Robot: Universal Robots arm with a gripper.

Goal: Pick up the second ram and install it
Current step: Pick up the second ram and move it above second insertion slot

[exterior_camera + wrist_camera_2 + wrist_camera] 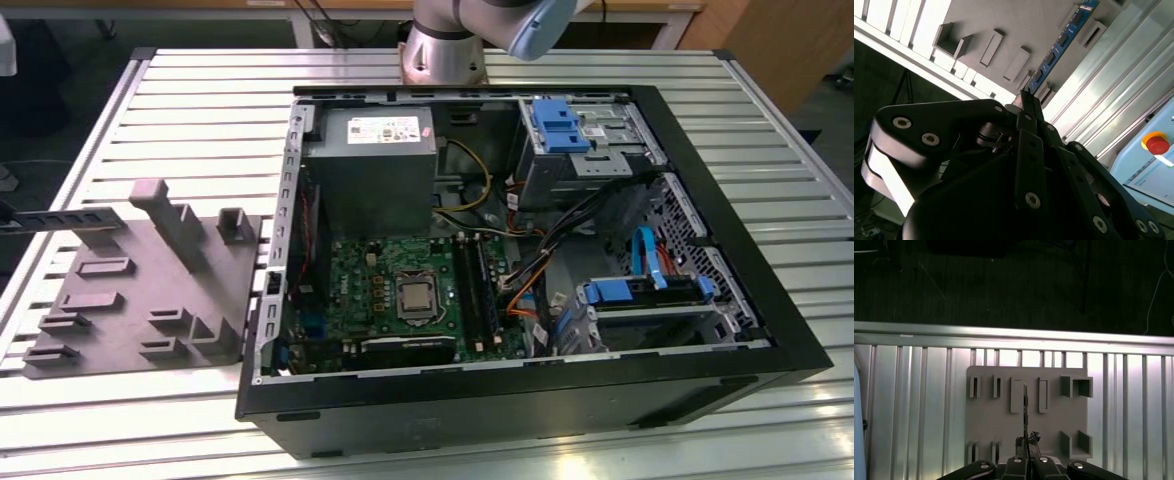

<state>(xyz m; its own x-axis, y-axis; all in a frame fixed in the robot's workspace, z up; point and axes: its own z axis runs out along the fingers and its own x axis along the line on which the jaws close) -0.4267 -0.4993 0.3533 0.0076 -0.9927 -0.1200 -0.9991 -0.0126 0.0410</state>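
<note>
Closest to the wrist cameras, the gripper (1026, 441) (1029, 102) has its black fingers (1018, 444) (1027, 145) clenched on one end of the second ram (1025, 410) (1064, 37), which juts straight out from between the tips. In the first wrist view the stick is edge-on, a thin dark line. The second wrist view shows its flat face: a long, narrow board that looks bluish, with a row of dark rectangular chips along it. Behind the ram lies a grey moulded fixture (994, 415) (1004, 20) with oblong slots and square pockets, and the stick crosses one of the slots. Whether it touches the fixture cannot be told. The fixture rests on a slatted aluminium worktop (904, 405) (200, 100). In the exterior view the second ram (74, 217) lies level at the exterior view's left edge, dark with small pale labels. It sits over the fixture's (134, 290) far corner, its free end near a tall upright block. Well apart from it, toward the exterior view's right, an open black computer case (534, 405) lies on its side, showing the green motherboard (380, 275), a grey power supply (371, 165) and blue drive brackets (558, 125). Beyond the case stands the arm's base (447, 45).
</note>
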